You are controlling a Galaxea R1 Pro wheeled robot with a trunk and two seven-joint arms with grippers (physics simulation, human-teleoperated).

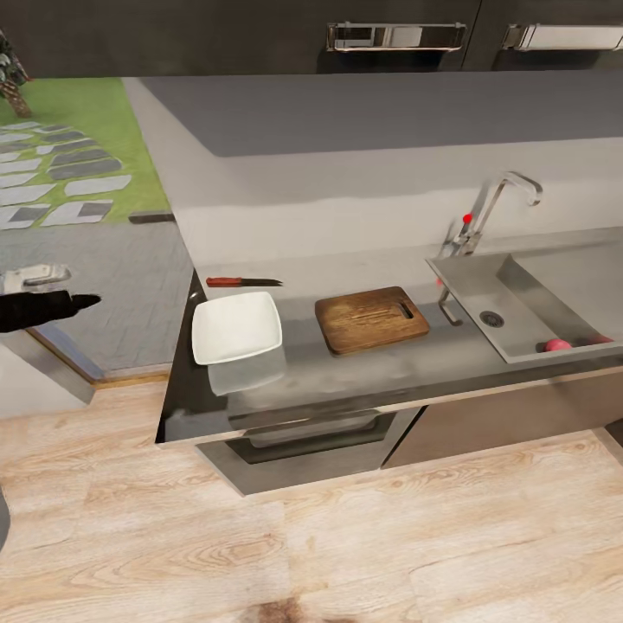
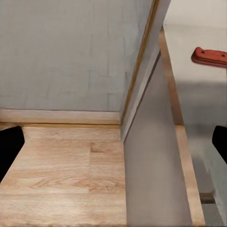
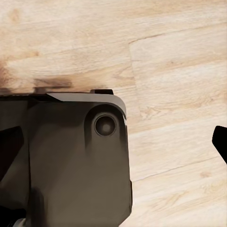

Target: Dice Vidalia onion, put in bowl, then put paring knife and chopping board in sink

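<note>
- The onion [image 1: 557, 344] lies in the sink [image 1: 519, 298], well apart from the left hand [image 1: 82, 301] (fingers apart, empty); the right hand's state cannot be told.
- An overreach could be risked.

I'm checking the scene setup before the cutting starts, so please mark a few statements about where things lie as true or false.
1. The Vidalia onion lies in the sink. True.
2. The paring knife lies on the chopping board. False: it lies on the countertop, behind the bowl.
3. The bowl holds diced onion. False: it is empty.
4. The chopping board lies between the bowl and the sink. True.
5. The left gripper holds the knife. False: it is off the counter's end, holding nothing.
</note>
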